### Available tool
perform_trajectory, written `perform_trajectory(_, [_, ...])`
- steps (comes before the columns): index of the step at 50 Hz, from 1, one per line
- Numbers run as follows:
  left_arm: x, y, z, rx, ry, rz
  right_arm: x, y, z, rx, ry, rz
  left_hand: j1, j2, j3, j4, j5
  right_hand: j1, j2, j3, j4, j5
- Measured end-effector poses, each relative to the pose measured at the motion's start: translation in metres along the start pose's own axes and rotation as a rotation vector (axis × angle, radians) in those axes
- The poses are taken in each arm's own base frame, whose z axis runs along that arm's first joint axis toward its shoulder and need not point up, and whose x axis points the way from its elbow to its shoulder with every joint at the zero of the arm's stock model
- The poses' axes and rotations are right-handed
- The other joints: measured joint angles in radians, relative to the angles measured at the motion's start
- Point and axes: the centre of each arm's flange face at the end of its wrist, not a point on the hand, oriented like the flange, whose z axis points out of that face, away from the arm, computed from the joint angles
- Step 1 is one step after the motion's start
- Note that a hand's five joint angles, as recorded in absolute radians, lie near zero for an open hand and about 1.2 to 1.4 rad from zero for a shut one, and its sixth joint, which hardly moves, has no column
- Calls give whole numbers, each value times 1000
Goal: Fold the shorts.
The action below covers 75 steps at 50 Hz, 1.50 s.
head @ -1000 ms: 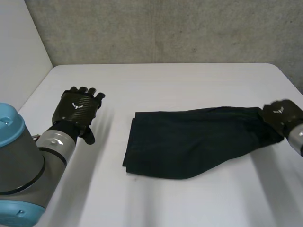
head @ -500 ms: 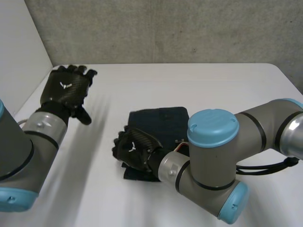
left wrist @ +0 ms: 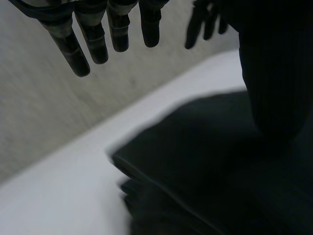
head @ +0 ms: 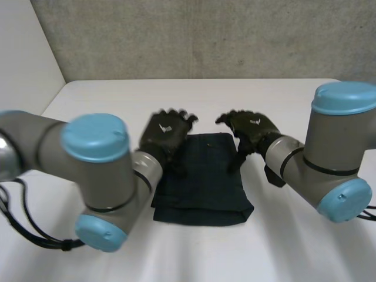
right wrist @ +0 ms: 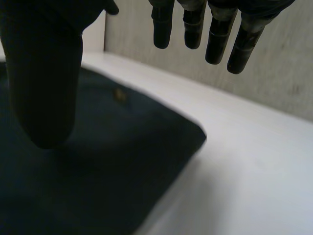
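The dark shorts (head: 205, 182) lie folded into a compact rectangle in the middle of the white table. My left hand (head: 166, 133) hovers over their far left corner with straight fingers (left wrist: 115, 34), holding nothing. My right hand (head: 249, 130) hovers over the far right corner, fingers (right wrist: 215, 36) spread and thumb (right wrist: 46, 83) hanging above the cloth. In the left wrist view the shorts (left wrist: 205, 166) show stacked layers along their edge. The right wrist view shows the shorts (right wrist: 93, 171) lying flat under the palm, a corner pointing past the fingertips.
Bare white table (head: 305, 258) surrounds the shorts on all sides. A grey wall (head: 205, 35) rises behind the table's far edge. Both arms' elbows (head: 97, 176) stand low over the near part of the table, on either side of the shorts.
The right hand carried the shorts' right end over to the left, folding them, then let go and drew back to the right. The left hand moved from the far left to the shorts.
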Motion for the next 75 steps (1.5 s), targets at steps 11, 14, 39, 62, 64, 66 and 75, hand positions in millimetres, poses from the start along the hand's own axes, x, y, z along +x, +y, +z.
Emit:
perform_trajectory(11, [2, 54, 8, -270, 4, 10, 2, 42, 17, -125, -11, -34, 0, 0, 0, 0, 0, 0, 0, 0, 0, -9])
perform_trajectory(14, [-4, 57, 6, -302, -12, 11, 2, 49, 20, -141, -11, -54, 0, 0, 0, 0, 0, -5, 0, 0, 0, -13])
perform_trajectory(39, [-26, 1, -21, -191, -51, 83, 6, 24, 11, -80, 11, -252, -10, -8, -26, 0, 0, -37, -30, 0, 0, -19])
perform_trajectory(62, [-119, -150, -108, 48, -299, -129, 57, -137, -101, 275, 469, -167, -11, -8, -26, 0, 0, -37, -29, 0, 0, -19])
perform_trajectory(64, [-120, -148, -107, 37, -299, -132, 57, -136, -102, 264, 463, -168, -10, -8, -26, 0, 0, -37, -29, 0, 0, -19])
perform_trajectory(66, [-119, -147, -107, 35, -299, -133, 56, -135, -102, 261, 460, -169, -11, -8, -26, 0, 0, -37, -29, 0, 0, -19])
perform_trajectory(75, [-119, -144, -103, 46, -300, -135, 54, -131, -101, 249, 446, -170, -11, -8, -26, 0, 0, -37, -29, 0, 0, -19])
